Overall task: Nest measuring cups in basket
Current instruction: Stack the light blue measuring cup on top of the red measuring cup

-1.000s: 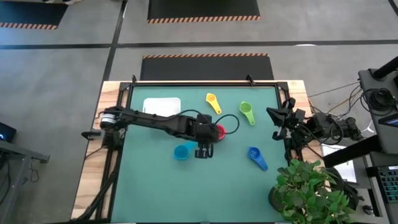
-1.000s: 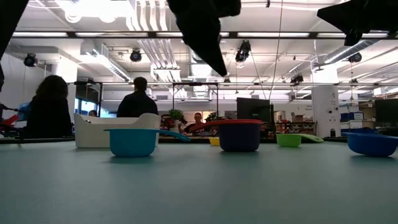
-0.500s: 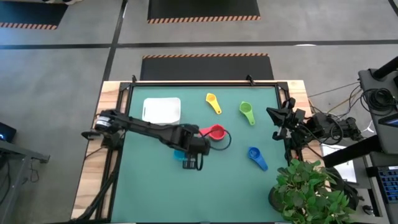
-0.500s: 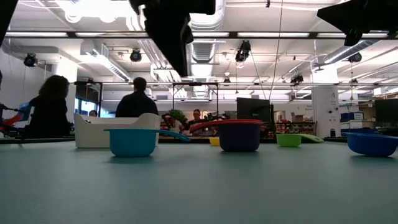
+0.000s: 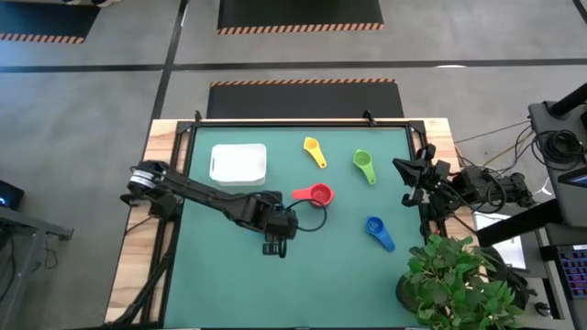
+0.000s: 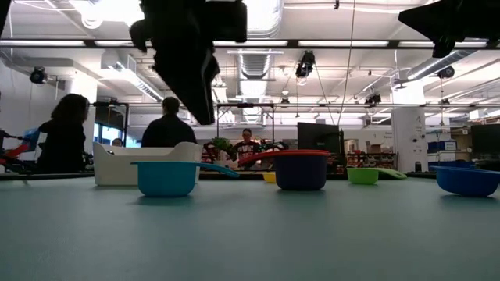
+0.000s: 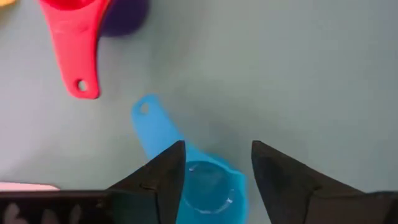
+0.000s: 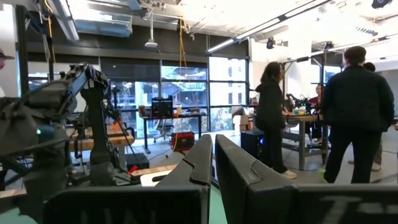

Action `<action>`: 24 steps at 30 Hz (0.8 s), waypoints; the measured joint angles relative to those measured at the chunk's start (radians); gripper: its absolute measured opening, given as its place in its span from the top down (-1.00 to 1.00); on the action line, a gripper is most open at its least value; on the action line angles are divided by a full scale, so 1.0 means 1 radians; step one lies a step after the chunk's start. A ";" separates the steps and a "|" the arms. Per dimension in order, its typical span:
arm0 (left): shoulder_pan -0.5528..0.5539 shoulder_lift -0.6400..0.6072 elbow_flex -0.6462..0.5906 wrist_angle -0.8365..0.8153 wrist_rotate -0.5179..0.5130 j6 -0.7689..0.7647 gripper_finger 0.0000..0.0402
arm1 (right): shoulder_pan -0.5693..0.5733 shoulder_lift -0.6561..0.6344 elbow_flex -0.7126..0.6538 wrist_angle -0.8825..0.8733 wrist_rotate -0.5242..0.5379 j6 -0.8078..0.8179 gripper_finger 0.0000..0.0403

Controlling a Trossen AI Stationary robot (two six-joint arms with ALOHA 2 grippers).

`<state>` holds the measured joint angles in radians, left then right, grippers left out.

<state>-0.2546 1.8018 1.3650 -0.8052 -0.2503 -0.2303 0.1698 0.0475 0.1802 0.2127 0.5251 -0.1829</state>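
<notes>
The light blue cup point(image 7: 211, 186) stands on the green mat, its handle point(image 7: 151, 122) pointing away from the bowl. My left gripper point(image 7: 217, 158) hangs open above it, pointing down, one finger to each side of the bowl and clear of it point(image 6: 187, 70). In the high view the arm point(image 5: 273, 240) hides this cup. The red cup point(image 5: 318, 194) sits nested in a purple one point(image 6: 301, 173). Yellow point(image 5: 314, 151), green point(image 5: 364, 166) and dark blue point(image 5: 378, 231) cups lie apart on the mat. The white basket point(image 5: 238, 162) stands at the far left. My right gripper point(image 8: 213, 152) waits shut at the right edge.
A black cable loops from my left arm's wrist, above the mat. A potted plant point(image 5: 459, 284) stands at the near right corner. People stand and sit in the room beyond the table point(image 6: 168, 125). Bare mat lies along the near edge.
My left gripper has gone from beside the red cup toward the table's left and near edges and has sunk, and it now stands over the light blue cup. The cups have stayed where they were.
</notes>
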 joint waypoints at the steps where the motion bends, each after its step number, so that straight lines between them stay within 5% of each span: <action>1: 0.000 -0.002 -0.021 0.014 -0.018 -0.001 0.13 | 0.000 0.000 0.000 0.000 0.000 0.000 0.96; 7: 0.001 -0.004 -0.118 0.044 -0.175 -0.007 0.17 | 0.000 0.000 0.000 0.000 0.000 0.000 0.96; 13: 0.011 -0.009 -0.151 0.108 -0.260 0.018 0.52 | 0.000 0.000 0.000 0.000 0.000 -0.013 0.96; 18: 0.057 -0.009 -0.153 0.124 -0.285 0.043 0.94 | 0.000 0.000 0.000 0.001 0.001 -0.024 0.96; 24: 0.105 -0.009 -0.203 0.184 -0.278 0.063 0.95 | 0.000 0.000 -0.002 0.001 0.001 -0.030 0.96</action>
<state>-0.1493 1.7924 1.1620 -0.6209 -0.5282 -0.1672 0.1699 0.0475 0.1787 0.2134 0.5259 -0.2131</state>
